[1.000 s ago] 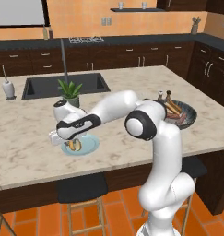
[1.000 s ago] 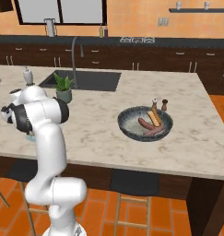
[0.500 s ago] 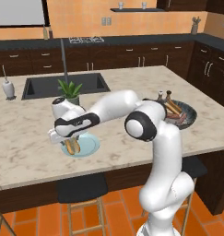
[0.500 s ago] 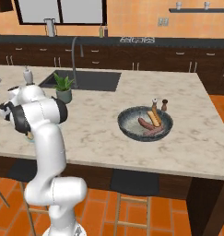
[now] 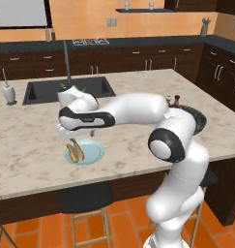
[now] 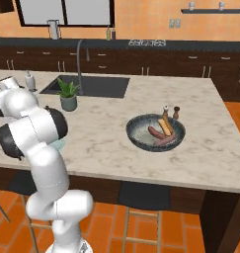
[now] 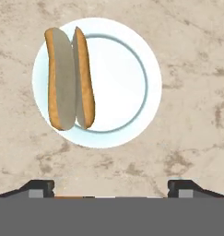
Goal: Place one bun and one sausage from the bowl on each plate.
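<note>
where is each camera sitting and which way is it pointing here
Left base view: behind the arm to its left, looking forward and down over the counter; the white arm reaches across to a plate holding a bun.
Right base view: behind the arm to its right, facing the counter, the sink and the bowl; the arm rises at lower left.
Hand view: on the hand, looking straight down at the plate and bun, with the open pincer at the bottom.
Shared: both base views show the sink and counter.
</note>
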